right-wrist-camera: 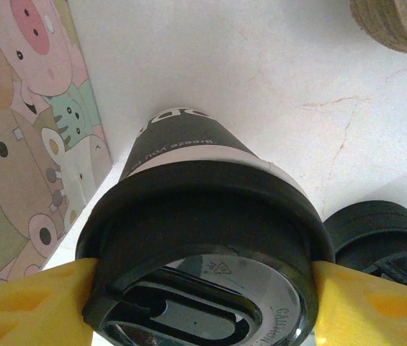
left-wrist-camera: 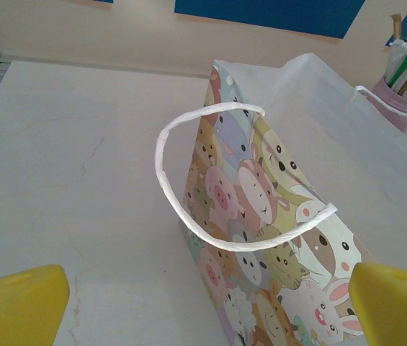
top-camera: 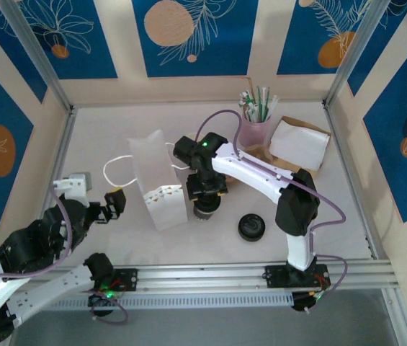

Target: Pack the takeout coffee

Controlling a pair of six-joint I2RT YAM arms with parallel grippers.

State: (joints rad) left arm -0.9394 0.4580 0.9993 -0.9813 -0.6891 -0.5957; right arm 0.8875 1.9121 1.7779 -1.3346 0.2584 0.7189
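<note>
Takeout coffee (right-wrist-camera: 189, 155), upright just right of the paper bag (top-camera: 158, 189), is pinched at its lid (right-wrist-camera: 203, 216) by the right gripper (right-wrist-camera: 203, 306), the bag's mouth (left-wrist-camera: 318, 101) leftward and higher; left gripper (top-camera: 114, 201) hangs spread.

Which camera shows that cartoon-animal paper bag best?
The left wrist view: the bag stands centre, with its animal print and open top in view. The top external view shows it small and mostly white from above; the right wrist view shows a strip of its print at left.
</note>
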